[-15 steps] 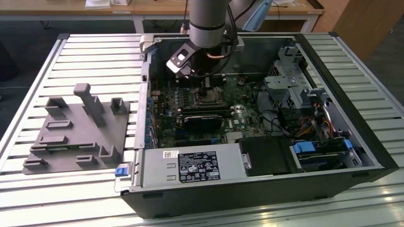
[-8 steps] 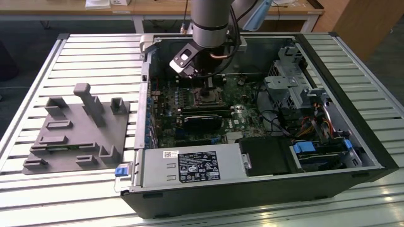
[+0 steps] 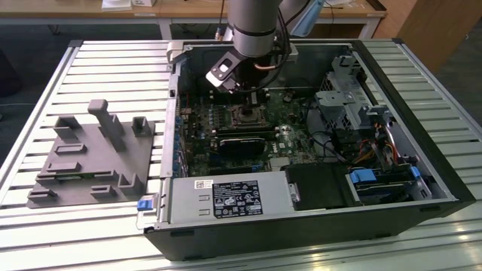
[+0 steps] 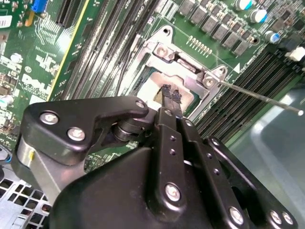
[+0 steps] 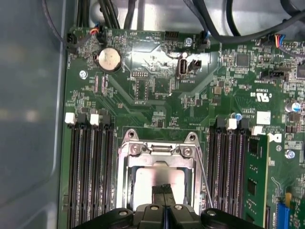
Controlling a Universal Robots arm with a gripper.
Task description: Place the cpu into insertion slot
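Inside the insertion slot (image 5: pixel 157 149), the cpu (image 5: pixel 143 186) beneath the closed pincer (image 5: pixel 164 191).

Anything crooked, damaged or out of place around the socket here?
Nothing stands out. The cpu lies inside the insertion slot, edges parallel to its frame, the gripper over it with fingers together. The wire lever juts out to one side.
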